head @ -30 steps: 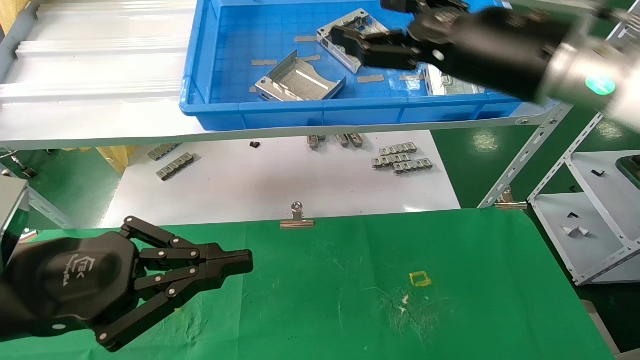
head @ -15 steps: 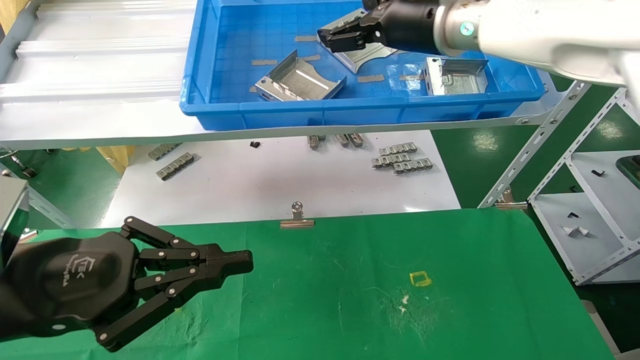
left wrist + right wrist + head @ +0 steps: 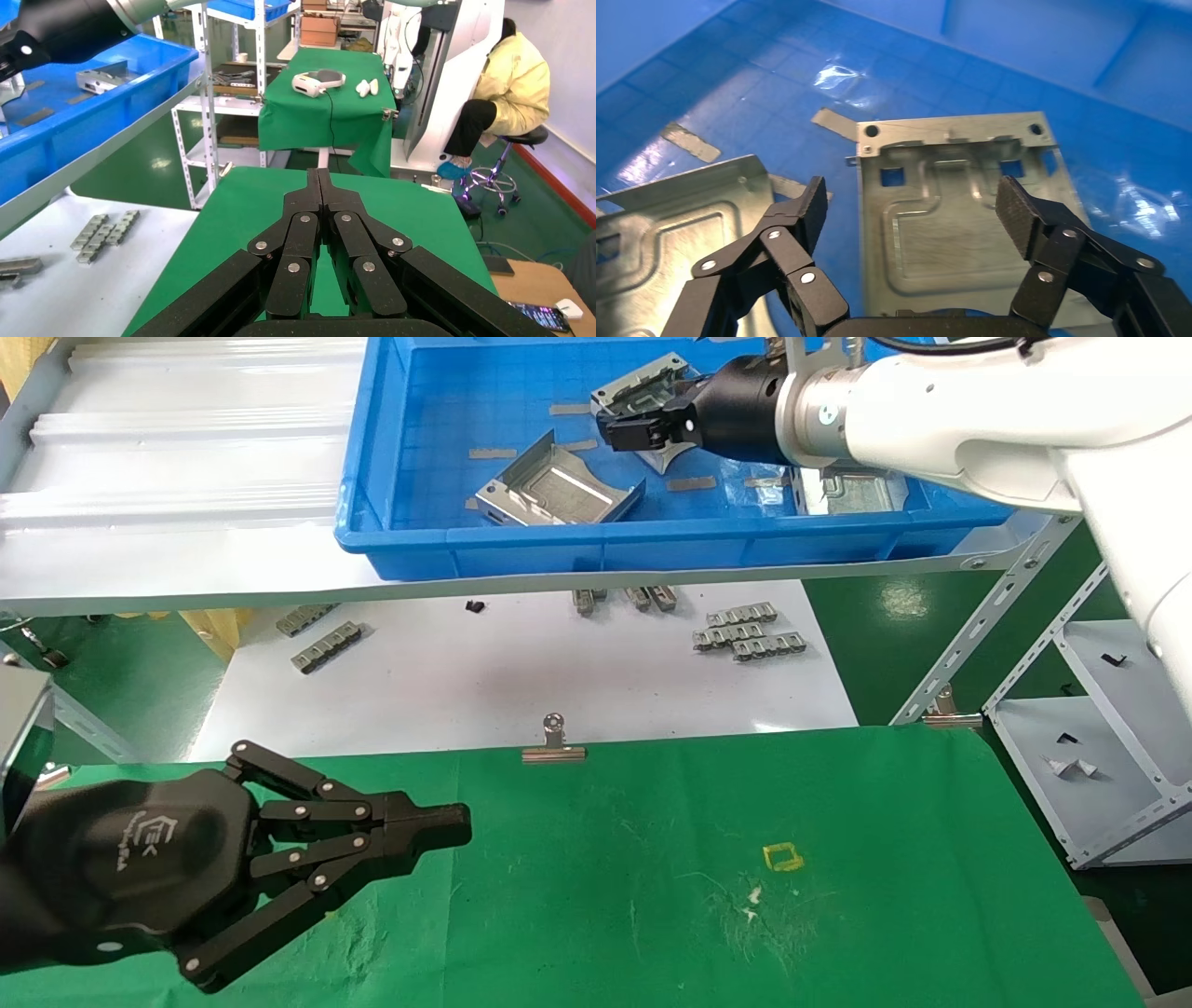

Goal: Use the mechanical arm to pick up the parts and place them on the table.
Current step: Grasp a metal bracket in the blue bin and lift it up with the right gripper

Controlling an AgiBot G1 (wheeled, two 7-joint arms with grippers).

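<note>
- Head view: the right gripper (image 3: 643, 430) of the white mechanical arm (image 3: 941, 402) reaches into the blue bin (image 3: 400, 537) on the upper shelf, over the middle part (image 3: 643, 388). Its black body hides the fingertips here, so how wide they stand cannot be told from this angle. A second part (image 3: 559, 486) lies nearer the bin's front wall, and a third part (image 3: 852, 491) shows partly under the arm. Small grey toothed strips (image 3: 745, 631) lie on the white board (image 3: 521, 682) below. The left gripper (image 3: 447, 826) is parked low over the green table (image 3: 838, 896), its fingertips pressed together on nothing.
- Left wrist view: the left gripper (image 3: 318, 184) has its linkage fingers closed tip to tip over the table (image 3: 232, 203); nothing is between them. The bin (image 3: 98, 105) sits off to one side, higher up.
- Right wrist view: this settles what the head view hides. The right gripper (image 3: 912, 203) is spread wide, its left ribbed pad beside one part (image 3: 947, 217) lying flat on the bin floor (image 3: 772, 84) and its right pad over that part, not gripping it. Another part (image 3: 659, 232) lies just beside.
</note>
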